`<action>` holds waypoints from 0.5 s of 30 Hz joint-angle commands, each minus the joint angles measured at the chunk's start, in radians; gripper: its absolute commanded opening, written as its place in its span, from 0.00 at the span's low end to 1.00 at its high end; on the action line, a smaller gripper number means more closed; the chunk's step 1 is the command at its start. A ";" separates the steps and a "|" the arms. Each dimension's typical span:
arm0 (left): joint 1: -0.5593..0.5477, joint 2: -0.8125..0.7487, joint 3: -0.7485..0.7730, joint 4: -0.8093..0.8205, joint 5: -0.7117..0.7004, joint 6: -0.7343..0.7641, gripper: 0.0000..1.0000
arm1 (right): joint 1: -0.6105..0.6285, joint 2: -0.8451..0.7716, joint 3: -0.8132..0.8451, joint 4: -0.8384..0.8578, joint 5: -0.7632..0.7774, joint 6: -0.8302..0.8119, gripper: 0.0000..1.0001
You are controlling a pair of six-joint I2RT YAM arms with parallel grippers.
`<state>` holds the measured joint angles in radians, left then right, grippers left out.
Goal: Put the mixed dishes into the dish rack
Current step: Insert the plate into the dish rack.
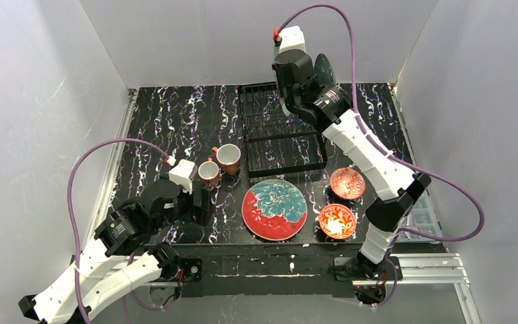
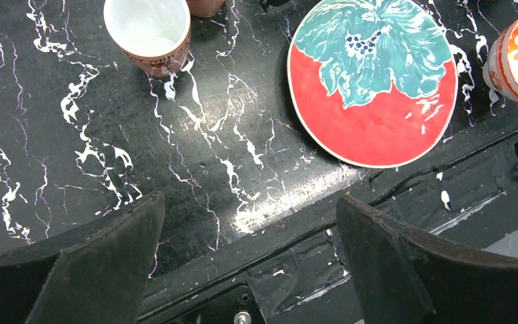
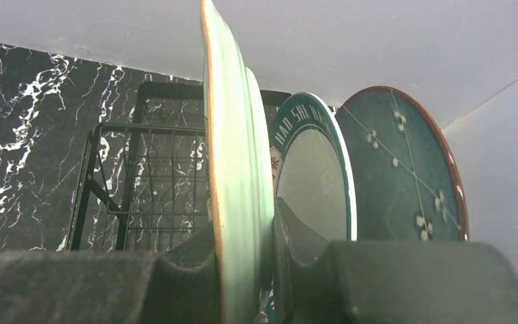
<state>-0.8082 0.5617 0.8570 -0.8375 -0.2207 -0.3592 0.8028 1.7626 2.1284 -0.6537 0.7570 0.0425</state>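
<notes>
Grey walls [image 1: 40, 101] surround marbled table [image 1: 175, 121] holding dish rack [image 1: 283, 155]

1. The counter [image 2: 74, 175] reads to me as a black marble-look sheet, smooth, with a dull shine near its front edge.
2. The red plate [image 2: 378, 115] looks like glazed ceramic, smooth and softly glossy.
3. The pale green plate [image 3: 233, 169] shows me a smooth satin glaze.
4. The dish rack [image 3: 148, 127] I take for thin black coated wire, matt.
5. The left fingers [image 2: 108, 263] look matt black and faintly grainy.
6. The mug [image 2: 150, 30] is matt terracotta outside, glossy white within.
</notes>
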 commanded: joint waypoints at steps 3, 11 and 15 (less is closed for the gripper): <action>0.000 0.004 -0.012 0.006 -0.002 0.009 0.98 | 0.005 -0.013 0.013 0.162 0.062 0.022 0.01; 0.001 0.001 -0.012 0.006 -0.002 0.009 0.98 | 0.005 -0.005 -0.012 0.171 0.062 0.037 0.01; 0.000 0.003 -0.012 0.006 -0.003 0.011 0.98 | 0.005 0.013 -0.004 0.157 0.061 0.047 0.01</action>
<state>-0.8082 0.5617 0.8570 -0.8375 -0.2207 -0.3588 0.8036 1.7874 2.0907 -0.6350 0.7658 0.0608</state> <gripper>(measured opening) 0.982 0.272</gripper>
